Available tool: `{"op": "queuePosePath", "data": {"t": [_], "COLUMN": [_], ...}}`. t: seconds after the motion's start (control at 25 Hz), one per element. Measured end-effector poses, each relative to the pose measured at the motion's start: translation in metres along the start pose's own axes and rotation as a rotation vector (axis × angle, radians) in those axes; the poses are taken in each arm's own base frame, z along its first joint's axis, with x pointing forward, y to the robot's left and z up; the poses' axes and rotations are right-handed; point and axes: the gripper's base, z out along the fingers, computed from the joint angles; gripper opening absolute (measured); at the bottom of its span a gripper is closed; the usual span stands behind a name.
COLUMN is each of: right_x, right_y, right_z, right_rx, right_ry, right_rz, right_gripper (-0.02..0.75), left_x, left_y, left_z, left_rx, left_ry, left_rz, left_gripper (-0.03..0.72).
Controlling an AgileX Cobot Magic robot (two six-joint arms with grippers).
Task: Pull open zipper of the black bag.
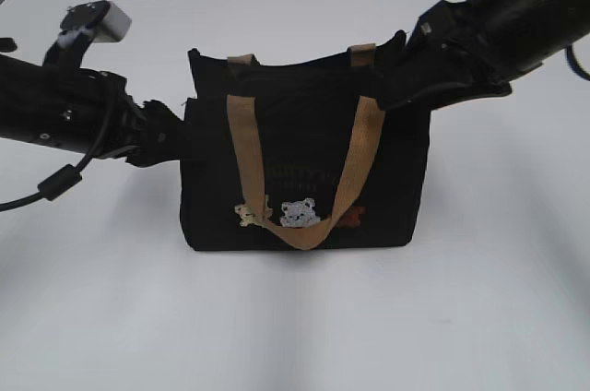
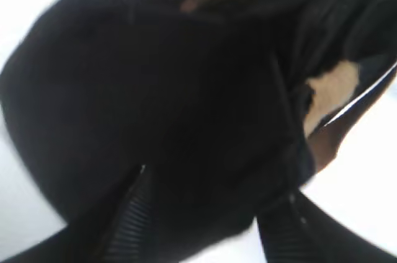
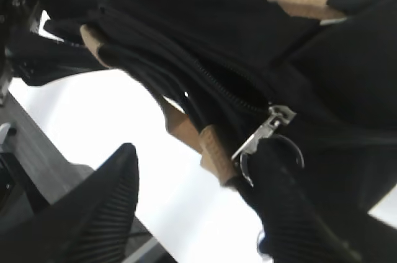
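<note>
At black bag (image 1: 304,179), both pincers in view, zipper (image 3: 217,86) partly visible

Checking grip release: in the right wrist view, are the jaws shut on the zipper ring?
No. The right jaws stand apart; the silver ring lies against one finger, not clamped.

Black bag (image 1: 304,147), tan handles (image 1: 247,147), prob. silver ring (image 3: 273,151)

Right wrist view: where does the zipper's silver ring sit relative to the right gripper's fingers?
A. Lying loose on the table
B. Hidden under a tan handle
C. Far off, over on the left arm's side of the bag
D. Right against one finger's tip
D: the silver ring hangs from its clasp at the zipper end, right at the tip of one right gripper finger.
</note>
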Motion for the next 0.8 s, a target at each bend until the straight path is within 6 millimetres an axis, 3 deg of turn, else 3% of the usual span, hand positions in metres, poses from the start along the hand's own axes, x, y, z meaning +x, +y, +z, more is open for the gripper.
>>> {"op": "queuePosePath", "data": {"t": [0.2,0.36,0.48,0.6,0.68,0.8], "right_x": [0.021,0.044,0.065,0.107,0.147,0.195], "right_y": [0.016,0.034,0.054,0.066,0.072,0.069], "right_z": [-0.044,-0.101,-0.134,-0.149,-0.157,-0.152], "right_rx": [0.201,0.452,0.516,0.53,0.542,0.547], "right_ry": [0.123,0.144,0.072,0.029,-0.01,-0.032], "right_rz": [0.022,-0.008,-0.063,-0.099,-0.129,-0.142], "right_gripper": [0.405,0.385,0.381,0.38,0.38,0.38], "left_x": [0.003,0.004,0.008,0.019,0.028,0.046], "left_y": [-0.008,-0.025,-0.051,-0.078,-0.099,-0.119], "left_z": [-0.038,-0.088,-0.129,-0.169,-0.198,-0.225], "left_rx": [-0.172,-0.307,-0.37,-0.428,-0.484,-0.551], "left_ry": [0.136,0.085,-0.001,-0.042,-0.072,-0.049], "left_rz": [-0.349,-0.379,-0.367,-0.354,-0.332,-0.333], "left_gripper": [0.27,0.244,0.24,0.239,0.239,0.239]}}
